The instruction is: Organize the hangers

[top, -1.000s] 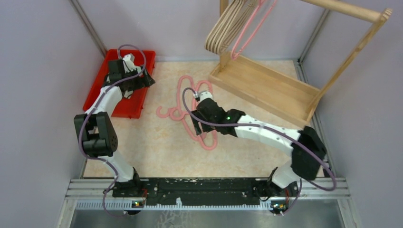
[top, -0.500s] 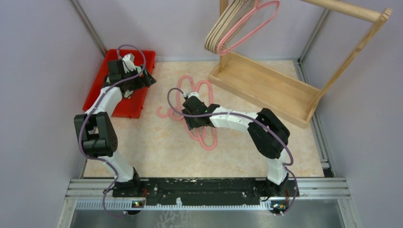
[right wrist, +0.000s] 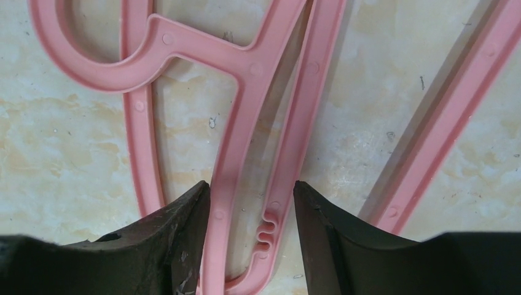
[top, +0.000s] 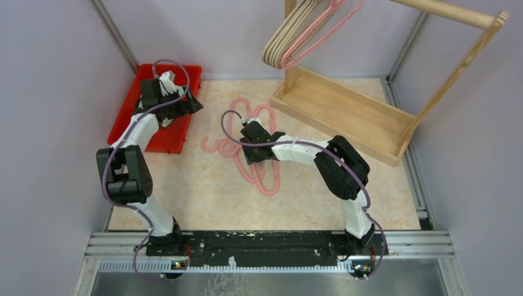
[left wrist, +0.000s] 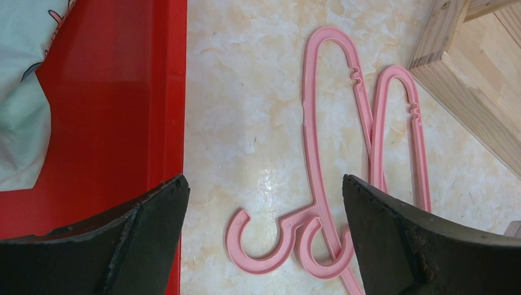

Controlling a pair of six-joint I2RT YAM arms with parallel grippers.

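Observation:
Two pink hangers (top: 269, 179) lie overlapped on the table, hooks to the left. My right gripper (top: 254, 154) is down over them. In the right wrist view its jaws (right wrist: 252, 187) are open and straddle the rounded end of one pink hanger (right wrist: 224, 153), the left finger touching its bar; a second pink bar (right wrist: 448, 117) lies to the right. My left gripper (top: 187, 102) is open and empty above the tray's edge; its view (left wrist: 264, 184) shows the two hooks (left wrist: 270, 252) below. Beige hangers (top: 280, 46) and a pink one (top: 321, 31) hang on the rack.
A red tray (top: 154, 135) holding a pale cloth (left wrist: 24, 92) sits at the left. The wooden rack's base (top: 345, 114) and slanted post (top: 456, 68) stand at the back right. Grey walls close in both sides.
My right arm has folded and its gripper has moved down over the pink hangers on the table. The hangers on the rack have swung. The left arm has not moved.

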